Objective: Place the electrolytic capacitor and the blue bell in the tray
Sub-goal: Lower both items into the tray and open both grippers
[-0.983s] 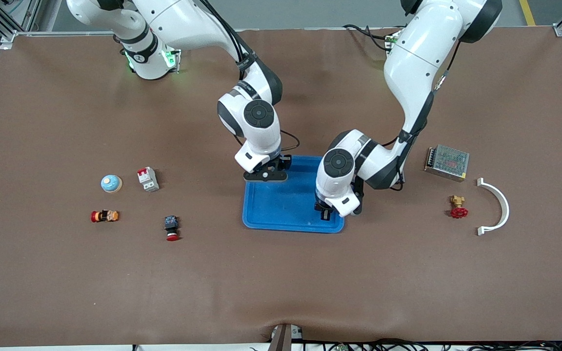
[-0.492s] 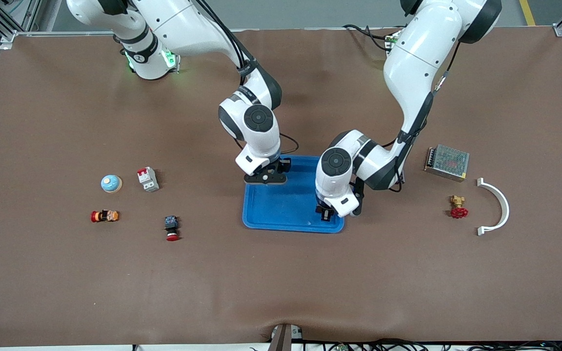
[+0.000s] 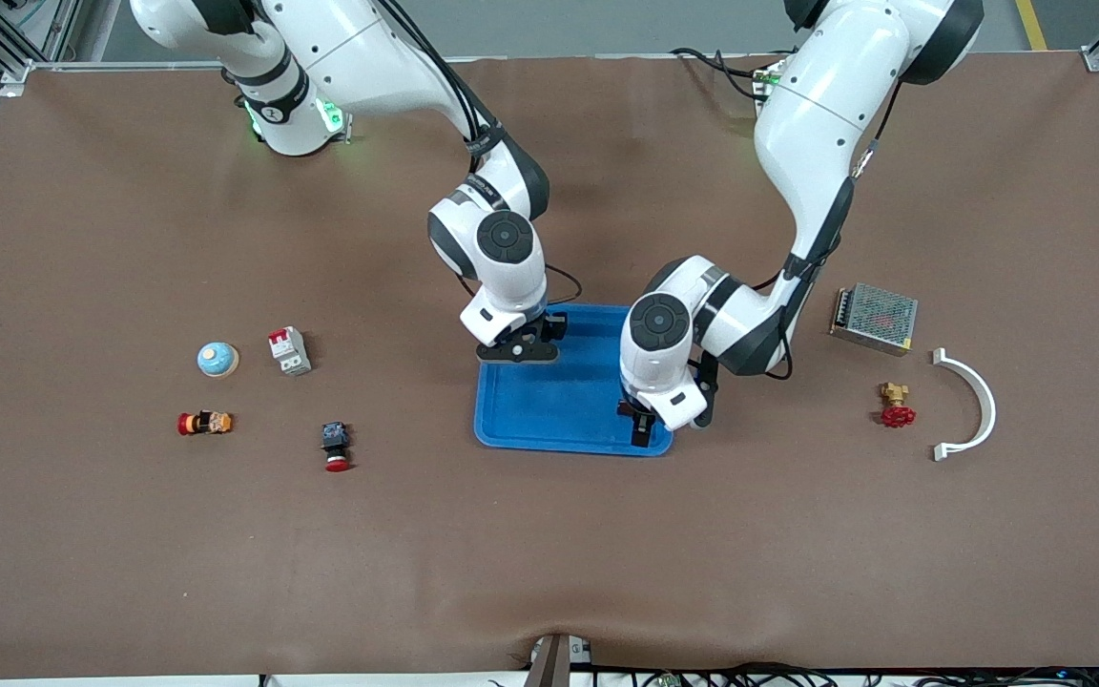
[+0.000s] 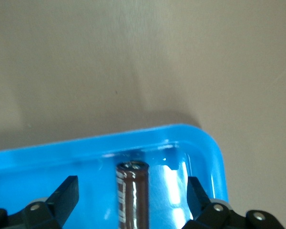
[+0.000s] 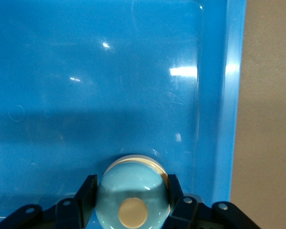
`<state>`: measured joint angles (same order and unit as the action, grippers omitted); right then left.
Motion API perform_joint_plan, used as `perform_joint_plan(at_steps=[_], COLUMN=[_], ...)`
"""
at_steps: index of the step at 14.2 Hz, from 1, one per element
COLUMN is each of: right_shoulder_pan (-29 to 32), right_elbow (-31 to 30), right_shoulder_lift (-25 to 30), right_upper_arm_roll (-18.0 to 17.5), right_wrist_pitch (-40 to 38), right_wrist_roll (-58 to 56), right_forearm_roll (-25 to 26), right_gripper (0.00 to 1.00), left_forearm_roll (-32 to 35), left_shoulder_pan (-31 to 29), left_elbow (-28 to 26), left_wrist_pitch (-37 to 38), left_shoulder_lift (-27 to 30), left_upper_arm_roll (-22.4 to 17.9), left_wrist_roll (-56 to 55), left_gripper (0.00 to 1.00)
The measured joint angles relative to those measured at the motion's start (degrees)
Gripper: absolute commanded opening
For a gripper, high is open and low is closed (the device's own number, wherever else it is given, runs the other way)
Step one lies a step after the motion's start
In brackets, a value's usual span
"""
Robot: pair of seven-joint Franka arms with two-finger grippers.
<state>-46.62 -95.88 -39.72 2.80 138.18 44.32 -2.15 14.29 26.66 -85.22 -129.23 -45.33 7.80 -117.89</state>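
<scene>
We see a brown surface (image 3: 549, 534) with the bright-blue tray (image 3: 559, 410) near its middle. The right gripper (image 3: 516, 351) is down in the tray's corner toward the robots' bases and the right arm's end, its jaws closed on a blue bell (image 5: 132, 196); in the right wrist view the pale blue dome with its tan button sits between the two black fingers (image 5: 85, 194), just above the tray floor and close to the rim (image 5: 231, 95). The left gripper (image 3: 642, 427) is over the tray's corner nearest the front camera at the left arm's end. Its jaws stand open, and the electrolytic capacitor (image 4: 132, 195), a dark brown cylinder with a shiny end, lies on the tray floor between the fingers (image 4: 62, 198), touching neither.

Toward the right arm's end lie a second blue bell (image 3: 217, 359), a red-and-white circuit breaker (image 3: 289, 350), a small red and orange part (image 3: 205, 423) and a red-capped push button (image 3: 336, 447). Toward the left arm's end sit a metal mesh power supply (image 3: 875, 318), a brass valve with a red handwheel (image 3: 895, 405) and a white curved bracket (image 3: 967, 405).
</scene>
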Motion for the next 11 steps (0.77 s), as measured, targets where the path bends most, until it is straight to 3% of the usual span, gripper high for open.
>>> perform_joint_plan(at_steps=[5, 6, 7, 8, 9, 11], right_shoulder_pan=[-0.1, -0.1, -0.1, -0.1, -0.1, -0.1], right_elbow=[-0.1, -0.1, -0.1, -0.1, -0.1, 0.0], right_shoulder_lift=[-0.4, -0.5, -0.6, -0.7, -0.8, -0.8], right_upper_arm_roll=[0.0, 0.0, 0.0, 0.0, 0.0, 0.0], right_wrist_pitch=[0.8, 0.9, 0.9, 1.0, 1.2, 1.7], right_wrist_roll=[0.0, 0.0, 0.0, 0.0, 0.0, 0.0], right_forearm_roll=[0.0, 0.0, 0.0, 0.0, 0.0, 0.0], right_gripper=[0.45, 0.49, 0.56, 0.75, 1.00, 1.00], left_forearm_roll=[0.0, 0.0, 0.0, 0.0, 0.0, 0.0], left_shoulder_pan=[-2.4, -2.8, -3.4, -4.0, -4.6, -5.8], left_elbow=[0.9, 0.9, 0.9, 0.9, 0.9, 0.9], left_wrist_pitch=[5.5, 5.9, 6.3, 6.8, 7.4, 8.3], left_shoulder_lift=[2.5, 3.0, 3.4, 3.7, 4.0, 4.6], left_upper_arm_roll=[0.0, 0.0, 0.0, 0.0, 0.0, 0.0], left_wrist_roll=[9.5, 12.0, 14.9, 18.4, 21.9, 28.6], left_gripper=[1.00, 1.00, 1.00, 1.00, 1.00, 1.00])
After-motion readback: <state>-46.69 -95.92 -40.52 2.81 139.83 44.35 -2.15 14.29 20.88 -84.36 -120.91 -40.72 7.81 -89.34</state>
